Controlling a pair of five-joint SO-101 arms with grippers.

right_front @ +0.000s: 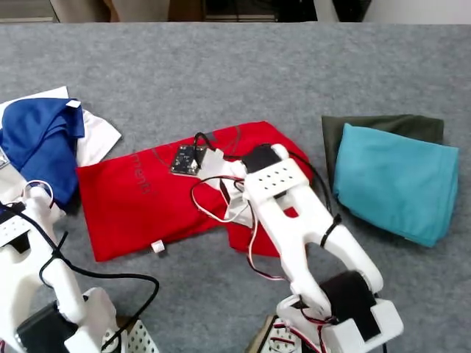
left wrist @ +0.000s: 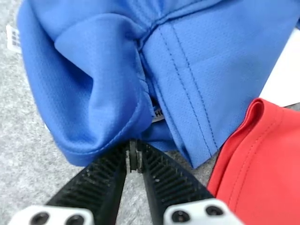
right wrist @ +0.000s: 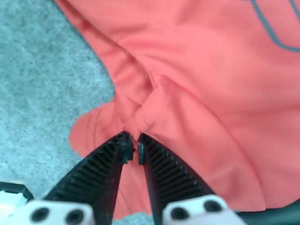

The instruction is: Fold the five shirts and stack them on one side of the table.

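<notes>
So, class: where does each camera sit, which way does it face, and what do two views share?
High view: fixed above the table, looking down on the left arm and right arm.
Left wrist view: on its arm, looking along the left gripper, shut and empty beside the blue shirt.
Right wrist view: likewise, right gripper shut on the red shirt.
Shared: high and left wrist views both show both shirts.

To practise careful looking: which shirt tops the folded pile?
The teal shirt: it lies folded over the dark green shirt, whose edges alone show beneath.
</notes>
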